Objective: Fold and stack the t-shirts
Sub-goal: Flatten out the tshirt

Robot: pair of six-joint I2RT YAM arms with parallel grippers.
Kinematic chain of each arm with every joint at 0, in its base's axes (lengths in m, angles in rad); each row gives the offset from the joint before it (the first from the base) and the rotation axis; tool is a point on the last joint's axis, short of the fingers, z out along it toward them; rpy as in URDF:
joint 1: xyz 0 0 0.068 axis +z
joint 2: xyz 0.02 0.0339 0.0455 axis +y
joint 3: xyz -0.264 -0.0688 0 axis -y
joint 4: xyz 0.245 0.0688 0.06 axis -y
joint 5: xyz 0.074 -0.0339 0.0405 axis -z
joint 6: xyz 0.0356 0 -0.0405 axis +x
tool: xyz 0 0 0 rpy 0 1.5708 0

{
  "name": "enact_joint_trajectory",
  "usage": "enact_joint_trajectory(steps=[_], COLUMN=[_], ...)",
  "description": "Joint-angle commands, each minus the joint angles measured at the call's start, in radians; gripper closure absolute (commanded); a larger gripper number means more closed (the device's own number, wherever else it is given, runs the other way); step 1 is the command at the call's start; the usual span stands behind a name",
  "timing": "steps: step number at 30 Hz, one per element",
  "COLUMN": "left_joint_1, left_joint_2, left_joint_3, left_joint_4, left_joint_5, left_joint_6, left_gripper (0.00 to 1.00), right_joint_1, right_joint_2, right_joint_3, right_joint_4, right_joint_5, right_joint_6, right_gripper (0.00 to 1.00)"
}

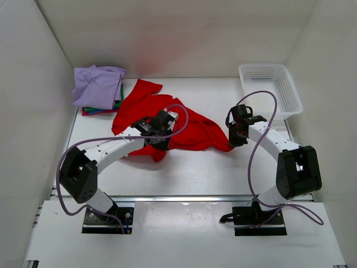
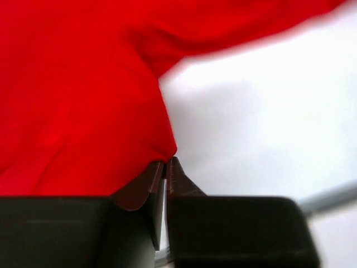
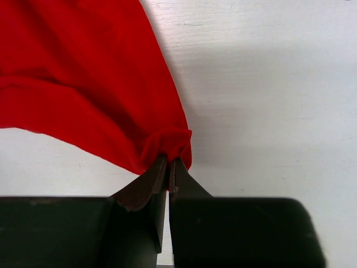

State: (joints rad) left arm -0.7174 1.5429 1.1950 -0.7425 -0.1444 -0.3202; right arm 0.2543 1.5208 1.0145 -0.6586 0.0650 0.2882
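A bright red t-shirt (image 1: 192,131) lies crumpled across the middle of the table. My left gripper (image 1: 163,124) sits over its middle, slightly open and opening at the cloth's edge. At the shirt's right corner my right gripper (image 1: 234,137) is shut on a bunched fold of the red t-shirt (image 3: 95,95). A stack of folded t-shirts (image 1: 99,86), pale lavender on top with green and red under it, rests at the back left.
A white mesh basket (image 1: 269,89) stands at the back right against the wall. White walls enclose the table on the left, back and right. Purple cables loop above both arms.
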Motion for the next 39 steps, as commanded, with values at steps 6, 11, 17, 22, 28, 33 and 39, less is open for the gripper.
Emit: enact_joint_trajectory(steps=[6, 11, 17, 22, 28, 33, 39], left_joint_1=[0.13, 0.139, 0.086, 0.035, -0.017, -0.002, 0.056], left_joint_2=[-0.185, -0.269, -0.296, -0.245, -0.117, -0.029, -0.229], left_joint_3=[-0.204, -0.316, -0.465, -0.54, -0.488, -0.407, -0.383], left_joint_4=[0.059, 0.068, 0.213, 0.368, 0.471, 0.402, 0.13], left_joint_5=[0.172, 0.146, 0.147, 0.072, -0.125, -0.164, 0.104], left_joint_6=[-0.028, -0.033, -0.184, -0.293, -0.251, -0.155, 0.099], left_gripper=[0.37, 0.26, 0.19, 0.13, 0.19, 0.91, 1.0], right_joint_1=[-0.006, 0.007, 0.02, 0.03, 0.023, 0.007, -0.039], right_joint_2=[0.006, 0.021, 0.035, 0.03, 0.026, 0.006, -0.02], right_joint_3=[0.018, 0.025, 0.022, 0.032, 0.019, 0.015, 0.007], right_joint_4=[0.005, 0.02, 0.024, 0.02, 0.021, 0.025, -0.022], right_joint_5=[-0.007, -0.008, -0.028, -0.024, -0.036, -0.037, -0.039], right_joint_6=[-0.004, 0.005, 0.011, 0.009, 0.011, -0.001, -0.075], right_gripper=[1.0, 1.0, 1.0, 1.0, 1.0, 1.0, 1.0])
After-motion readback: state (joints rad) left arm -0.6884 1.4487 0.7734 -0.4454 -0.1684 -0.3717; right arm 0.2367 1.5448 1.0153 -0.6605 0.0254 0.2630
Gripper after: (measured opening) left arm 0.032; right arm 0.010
